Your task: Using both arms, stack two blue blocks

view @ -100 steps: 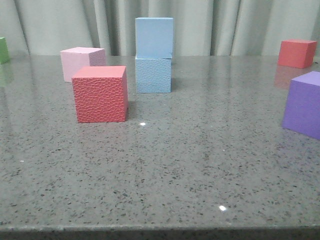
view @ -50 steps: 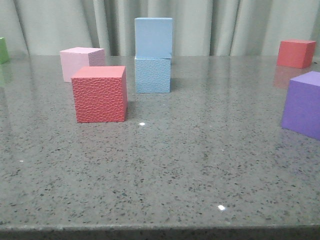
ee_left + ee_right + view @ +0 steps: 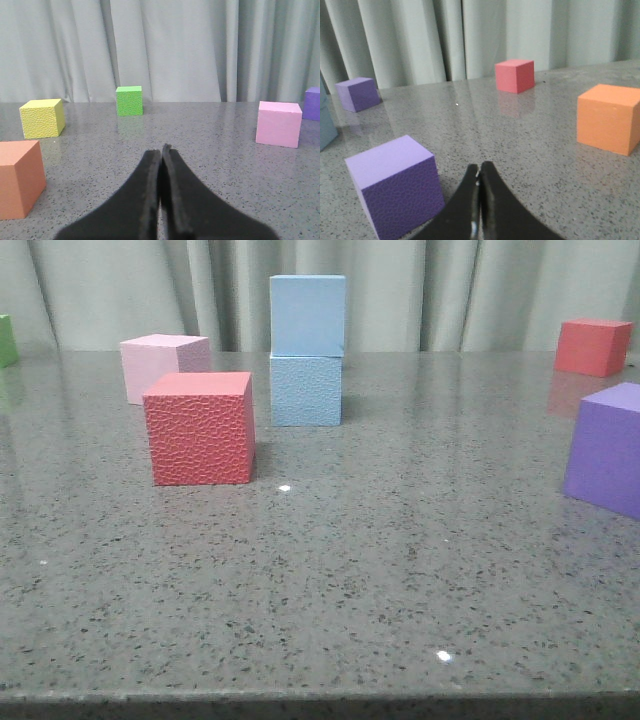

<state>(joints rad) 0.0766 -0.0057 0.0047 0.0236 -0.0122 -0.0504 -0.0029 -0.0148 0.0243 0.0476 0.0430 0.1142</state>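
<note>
smooth blue block [image 3: 307, 314] sits atop pebbled blue block [image 3: 306, 390] (both tools shut).

Right gripper [image 3: 479, 181] fingers pressed together, empty. Purple cube [image 3: 395, 185] just beside it. Orange cube [image 3: 608, 118] near. Red cube [image 3: 515, 76] and second purple cube [image 3: 357, 93] far, by curtain [image 3: 470, 35].

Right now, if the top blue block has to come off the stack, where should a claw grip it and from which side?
Grip the smooth top blue block by its left and right faces, near mid-height, coming down from above. It sits squarely on the pebbled blue block, so a sideways push could topple both. The pink cube and red cube stand to its left, but lower, so probably clear.
</note>
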